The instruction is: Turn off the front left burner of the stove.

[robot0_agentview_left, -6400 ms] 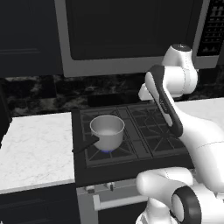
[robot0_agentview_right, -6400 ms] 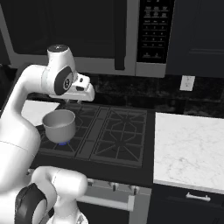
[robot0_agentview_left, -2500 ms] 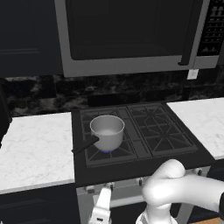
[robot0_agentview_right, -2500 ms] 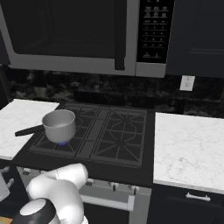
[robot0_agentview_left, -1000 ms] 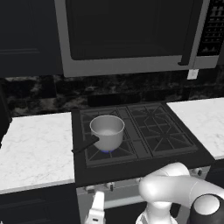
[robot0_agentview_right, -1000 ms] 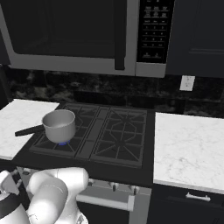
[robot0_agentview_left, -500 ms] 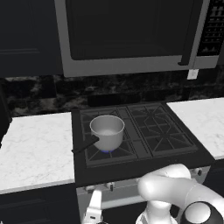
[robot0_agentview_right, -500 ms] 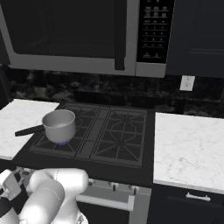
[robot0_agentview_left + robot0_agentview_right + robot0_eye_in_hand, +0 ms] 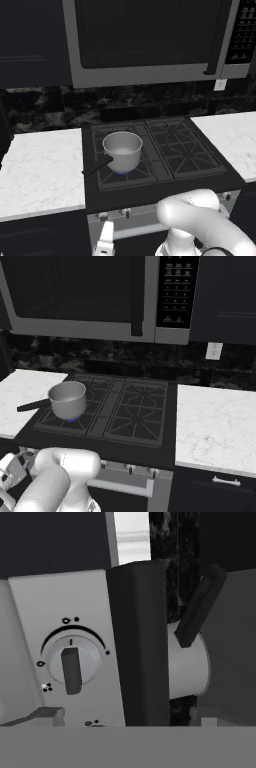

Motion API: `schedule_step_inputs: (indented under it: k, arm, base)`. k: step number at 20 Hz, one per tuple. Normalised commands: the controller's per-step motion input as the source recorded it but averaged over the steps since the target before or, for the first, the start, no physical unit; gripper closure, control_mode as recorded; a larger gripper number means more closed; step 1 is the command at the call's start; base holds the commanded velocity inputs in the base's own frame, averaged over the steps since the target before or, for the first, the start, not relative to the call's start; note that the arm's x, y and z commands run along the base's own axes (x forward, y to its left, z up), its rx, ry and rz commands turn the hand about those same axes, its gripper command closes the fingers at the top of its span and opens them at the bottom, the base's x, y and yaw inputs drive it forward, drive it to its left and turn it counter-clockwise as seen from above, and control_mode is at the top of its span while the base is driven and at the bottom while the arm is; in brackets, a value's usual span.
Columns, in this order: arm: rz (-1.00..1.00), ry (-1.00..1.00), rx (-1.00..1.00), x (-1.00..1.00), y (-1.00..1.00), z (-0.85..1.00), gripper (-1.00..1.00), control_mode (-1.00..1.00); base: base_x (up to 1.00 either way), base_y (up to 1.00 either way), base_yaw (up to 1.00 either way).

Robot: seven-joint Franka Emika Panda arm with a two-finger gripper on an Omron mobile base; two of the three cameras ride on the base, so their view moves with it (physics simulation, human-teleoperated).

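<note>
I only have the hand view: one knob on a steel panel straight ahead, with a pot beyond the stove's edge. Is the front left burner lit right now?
Observer: Yes. In the left base view a small blue flame shows under the pot, which sits on the front left burner.
Operator: Where is my gripper relative to the panel?
Observer: The gripper is low in front of the stove, at the left end of its front panel, just under the left pair of knobs.
Operator: Any other flame?
Observer: None that I can see on the right grate in the right base view.
</note>
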Motion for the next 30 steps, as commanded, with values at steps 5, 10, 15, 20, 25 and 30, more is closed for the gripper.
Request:
schedule_step_inputs:
  k: [5, 10, 15, 20, 25, 30]
  arm:
    - [0.0, -0.09, 0.0, 0.22, 0.13, -0.02, -1.0, -1.0]
    - [0.0, -0.05, 0.0, 0.15, 0.2, -0.13, -1.0, -1.0]
    - [0.0, -0.02, 0.04, 0.03, 0.05, -0.29, -1.0, -1.0]
    - [0.0, -0.03, 0.02, 0.12, 0.0, -0.26, -1.0, -1.0]
    - [0.0, -0.04, 0.01, 0.31, 0.0, -0.09, -1.0, -1.0]
    - [0.0, -0.01, 0.0, 0.23, 0.05, 0.0, -1.0, -1.0]
  base:
    - [0.0, 0.0, 0.0]
    - [0.0, 0.0, 0.0]
    - [0.0, 0.0, 0.0]
    - [0.0, 0.0, 0.0]
    - [0.0, 0.0, 0.0]
    - [0.0, 0.0, 0.0]
